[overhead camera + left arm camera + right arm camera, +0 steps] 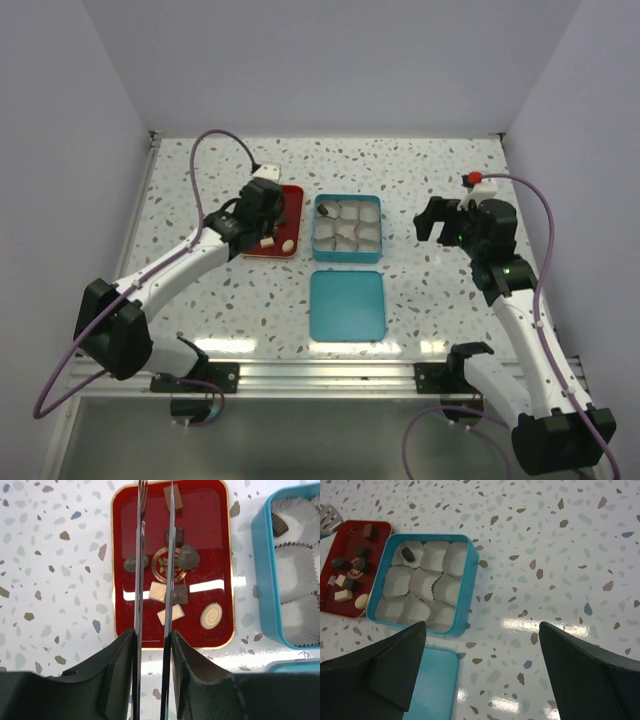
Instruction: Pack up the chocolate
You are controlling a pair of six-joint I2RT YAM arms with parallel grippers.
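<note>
Chocolate (188,556) pick: L claw (155,500) over red tray (220,540)
Pcs mostly on tray, one in tin (470,575) cup. L blades narrowly apart, empty; R claw (482,670) wide, empty. Best: straddle one pc, squeeze gently.

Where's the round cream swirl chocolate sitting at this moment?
In the left wrist view the round cream swirl chocolate lies in the red tray, at its near right corner, just right of a dark square piece.
</note>
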